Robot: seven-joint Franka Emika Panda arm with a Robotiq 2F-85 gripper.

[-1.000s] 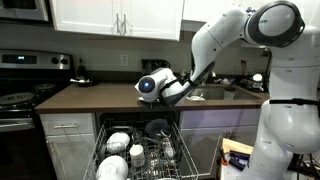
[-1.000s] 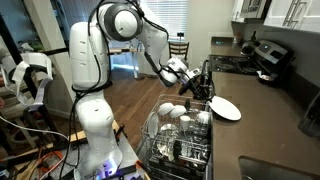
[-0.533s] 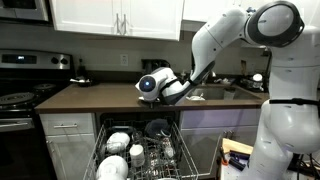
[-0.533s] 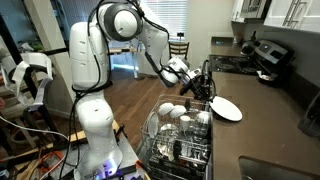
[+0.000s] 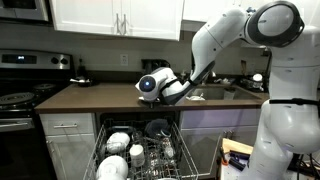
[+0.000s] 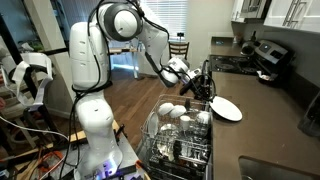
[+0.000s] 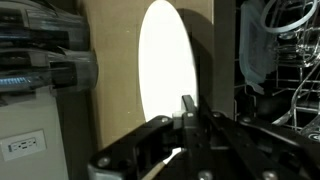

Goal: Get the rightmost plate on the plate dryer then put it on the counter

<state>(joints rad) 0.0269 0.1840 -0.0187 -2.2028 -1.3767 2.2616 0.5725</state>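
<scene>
A white plate (image 6: 226, 108) lies low over the dark brown counter (image 6: 272, 125) near its front edge, and my gripper (image 6: 207, 92) is shut on its near rim. In the wrist view the plate (image 7: 165, 60) is a bright oval against the brown counter (image 7: 112, 80), with the shut gripper (image 7: 188, 112) pinching its edge. The plate dryer (image 6: 152, 135) stands pulled out below, holding white bowls and dark dishes. In an exterior view my wrist (image 5: 150, 86) hovers over the counter (image 5: 90, 97) above the dryer (image 5: 178, 160); the plate is hidden there.
A black stove (image 5: 20, 100) adjoins the counter at one end, also seen in an exterior view as a stove (image 6: 262, 60). A sink (image 5: 215, 92) lies behind the arm. White upper cabinets (image 5: 115, 15) hang overhead. The dryer wires (image 7: 290, 60) show beside the plate.
</scene>
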